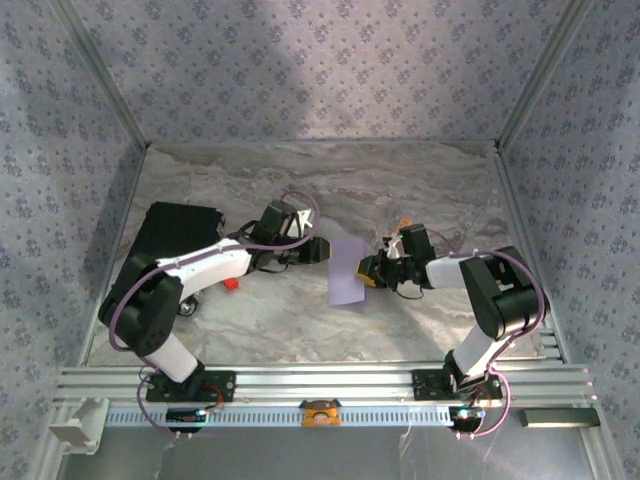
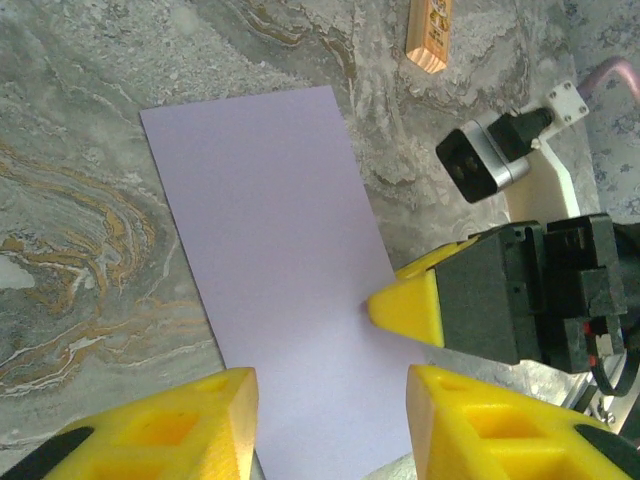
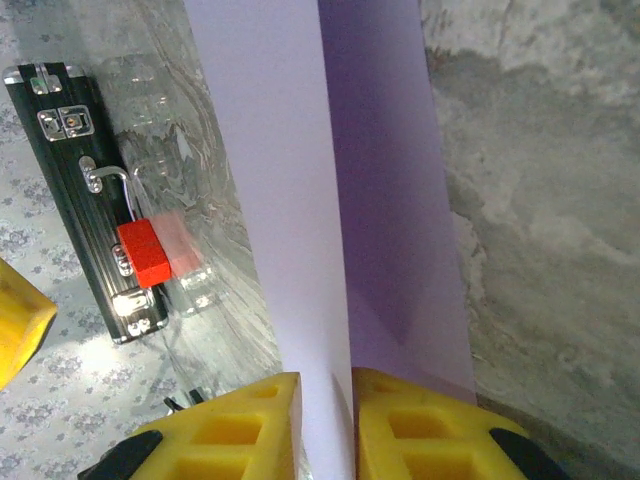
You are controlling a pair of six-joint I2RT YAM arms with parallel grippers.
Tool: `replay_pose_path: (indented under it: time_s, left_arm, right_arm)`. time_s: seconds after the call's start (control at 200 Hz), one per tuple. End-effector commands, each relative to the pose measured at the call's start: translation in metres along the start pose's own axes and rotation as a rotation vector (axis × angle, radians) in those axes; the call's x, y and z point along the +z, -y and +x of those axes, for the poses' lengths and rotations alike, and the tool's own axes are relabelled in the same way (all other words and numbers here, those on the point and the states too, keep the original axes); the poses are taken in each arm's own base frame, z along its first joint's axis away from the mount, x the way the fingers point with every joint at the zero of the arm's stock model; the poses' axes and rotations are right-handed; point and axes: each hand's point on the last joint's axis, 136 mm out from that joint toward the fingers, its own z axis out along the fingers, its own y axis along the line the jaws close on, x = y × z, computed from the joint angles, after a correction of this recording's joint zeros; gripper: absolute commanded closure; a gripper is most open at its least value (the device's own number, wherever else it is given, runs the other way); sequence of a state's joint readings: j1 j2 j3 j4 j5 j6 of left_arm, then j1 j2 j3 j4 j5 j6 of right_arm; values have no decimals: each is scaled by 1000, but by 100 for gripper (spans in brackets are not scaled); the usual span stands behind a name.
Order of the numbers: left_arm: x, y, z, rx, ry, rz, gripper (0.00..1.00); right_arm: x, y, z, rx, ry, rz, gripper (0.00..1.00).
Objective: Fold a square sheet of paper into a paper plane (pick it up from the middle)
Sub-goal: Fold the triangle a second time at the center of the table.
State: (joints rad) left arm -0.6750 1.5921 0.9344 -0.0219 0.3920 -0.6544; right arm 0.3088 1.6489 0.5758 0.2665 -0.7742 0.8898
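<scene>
The square sheet of paper point(image 1: 347, 270) lies mid-table as a tall pale lavender rectangle, folded lengthwise. In the right wrist view one layer of the sheet point(image 3: 290, 200) stands up from the darker layer beneath. My right gripper point(image 3: 325, 420) is partly open around that raised layer at the sheet's right edge point(image 1: 368, 270). My left gripper point(image 1: 318, 250) hovers open at the sheet's left edge; its fingers point(image 2: 170, 430) straddle the paper point(image 2: 270, 250) without touching it. The right gripper's fingertip point(image 2: 405, 305) rests on the sheet. A dart-shaped paper plane is out of view.
A black rectangular case point(image 1: 170, 240) lies at the left under the left arm, with a small red object point(image 1: 232, 283) beside it. A small tan block point(image 2: 428, 35) sits behind the sheet. Patterned walls enclose the marble table point(image 1: 330, 190).
</scene>
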Motion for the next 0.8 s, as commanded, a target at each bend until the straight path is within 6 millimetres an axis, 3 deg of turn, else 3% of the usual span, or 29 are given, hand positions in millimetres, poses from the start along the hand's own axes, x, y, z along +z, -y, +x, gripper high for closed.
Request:
replay_pose_path:
  time_s: [0.0,0.145,0.285,0.535,0.795]
  left_arm:
    - [-10,18,-5,81,49,51,59]
    - [-12,27,4,216,78,25,59]
    - [-9,35,27,363,23,-63,58]
    - [10,43,75,702,-19,-284,47]
    - [32,58,102,929,-44,-407,39]
  right_arm:
    - [0,-7,-3,-33,-15,-20,81]
    - [-2,-6,-3,-27,-17,-16,87]
    - [-4,-6,-3,-17,-19,-15,87]
    - [-6,-11,-3,-13,-22,-25,86]
    - [-6,-12,-3,-9,-18,-29,87]
